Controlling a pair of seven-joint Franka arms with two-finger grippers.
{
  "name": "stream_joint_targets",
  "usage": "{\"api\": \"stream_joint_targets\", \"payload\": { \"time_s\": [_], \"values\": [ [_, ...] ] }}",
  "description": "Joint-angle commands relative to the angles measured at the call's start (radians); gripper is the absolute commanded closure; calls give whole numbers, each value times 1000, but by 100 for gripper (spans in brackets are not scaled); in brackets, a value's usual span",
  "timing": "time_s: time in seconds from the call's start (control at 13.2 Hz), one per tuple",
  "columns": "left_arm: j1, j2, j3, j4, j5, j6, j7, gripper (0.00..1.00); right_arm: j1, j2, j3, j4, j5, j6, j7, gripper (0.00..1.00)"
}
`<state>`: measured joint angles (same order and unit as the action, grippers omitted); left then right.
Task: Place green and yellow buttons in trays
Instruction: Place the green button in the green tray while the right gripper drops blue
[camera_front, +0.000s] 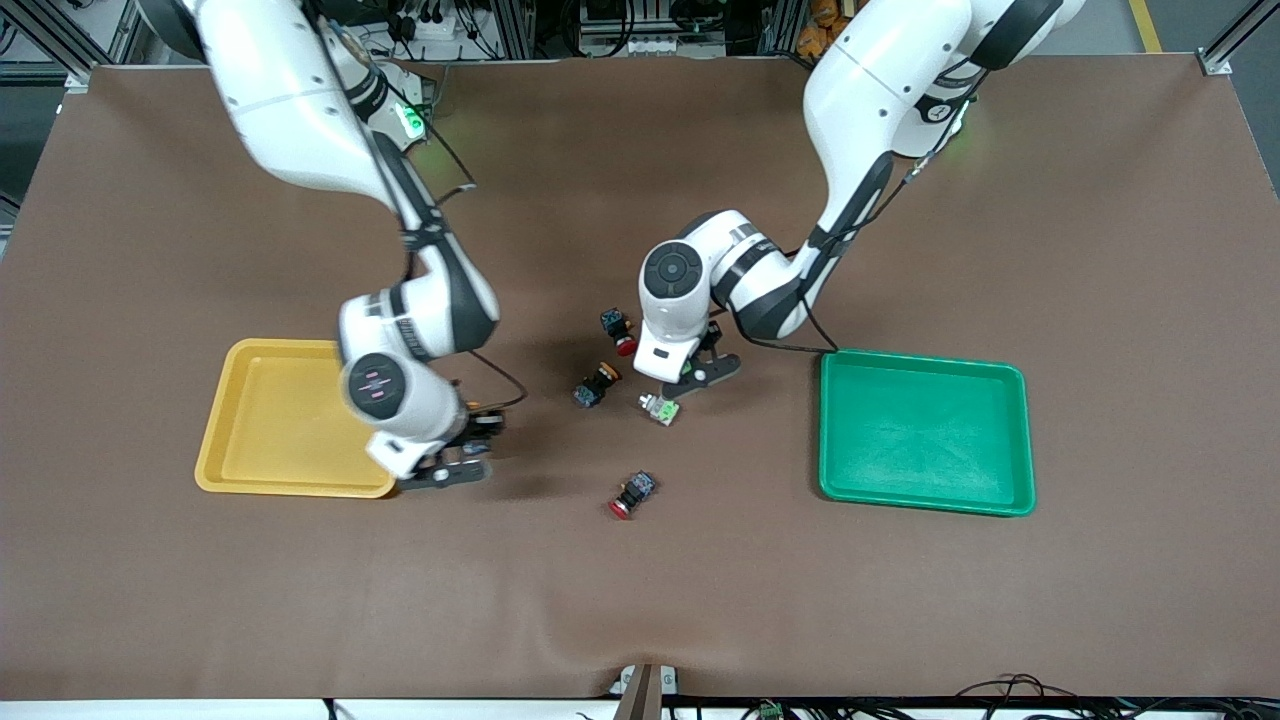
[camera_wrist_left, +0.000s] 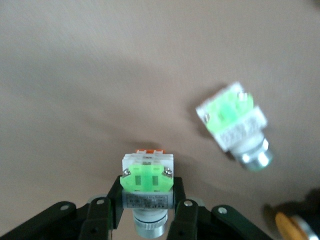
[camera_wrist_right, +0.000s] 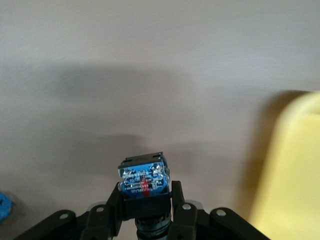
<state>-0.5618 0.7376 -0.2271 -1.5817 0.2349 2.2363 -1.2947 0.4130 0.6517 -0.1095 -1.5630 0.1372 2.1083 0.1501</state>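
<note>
Buttons are already in both grippers. From the front, the right gripper (camera_front: 455, 465) sits low just beside the yellow tray (camera_front: 260, 440); the left gripper (camera_front: 690, 378) is over the loose green button (camera_front: 660, 408), well apart from the green tray (camera_front: 925, 480). In the left wrist view the fingers (camera_wrist_left: 182, 212) pinch a green-ended button (camera_wrist_left: 147, 182), whose smooth body may slip. In the right wrist view a black button (camera_wrist_right: 144, 180) is clamped; its cap is hidden, so a red one could go in the tray by mistake.
</note>
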Motion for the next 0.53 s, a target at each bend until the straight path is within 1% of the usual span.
{"api": "stream_joint_targets", "payload": {
  "time_s": [0.0,0.15,0.3,0.46],
  "values": [
    [84,-105,-6,-18,26,-111,117,100,-150,-116,19,-20,7,-131,-163,100],
    [141,-147,-6,-26,26,-168,201,100,-253,-132,20,-22,16,-198,-185,100],
    [232,-182,-6,-41,26,-217,328,100,-319,-124,20,-44,16,-200,-187,100],
    [327,-210,-6,-82,27,-218,426,100,-368,-115,19,-77,16,-185,-187,100]
  ]
}}
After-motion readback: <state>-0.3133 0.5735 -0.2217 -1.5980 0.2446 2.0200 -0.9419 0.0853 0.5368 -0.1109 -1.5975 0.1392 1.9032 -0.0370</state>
